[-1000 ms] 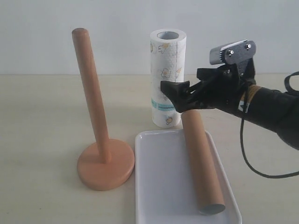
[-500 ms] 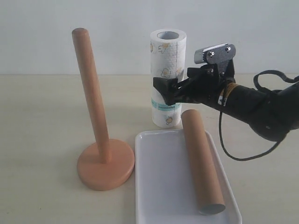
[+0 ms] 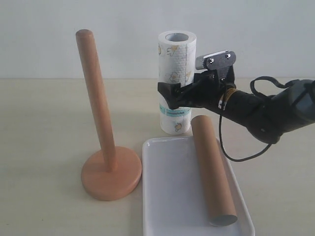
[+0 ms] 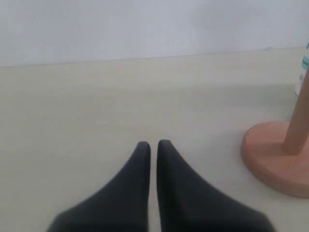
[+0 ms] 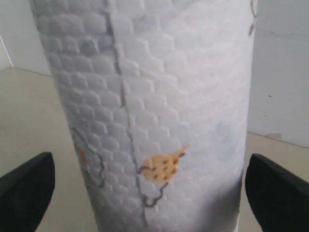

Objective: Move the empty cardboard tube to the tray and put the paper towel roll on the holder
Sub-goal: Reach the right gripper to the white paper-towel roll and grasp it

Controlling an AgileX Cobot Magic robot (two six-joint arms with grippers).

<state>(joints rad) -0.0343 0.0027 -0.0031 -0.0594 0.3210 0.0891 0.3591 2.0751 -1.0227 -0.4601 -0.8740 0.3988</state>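
Observation:
The paper towel roll (image 3: 177,59) stands upright on the table just behind the tray (image 3: 170,196). My right gripper (image 3: 172,97) is open around the roll's lower half. In the right wrist view the roll (image 5: 154,106) fills the space between the two black fingertips (image 5: 26,188), with a narrow gap on each side. The empty cardboard tube (image 3: 212,172) lies along the tray's right side. The holder (image 3: 111,174) stands to the left, its dowel (image 3: 94,93) bare. My left gripper (image 4: 153,145) is shut and empty, well above the table near the holder base (image 4: 275,159).
The tray's left half is bare white surface. A cable (image 3: 236,155) loops down from the right arm (image 3: 266,110) near the tube's far end. A plain wall stands behind the table.
My right gripper has moved left, away from the tube, and now straddles the roll. The tube stays lying on the tray. The roll and holder have not moved.

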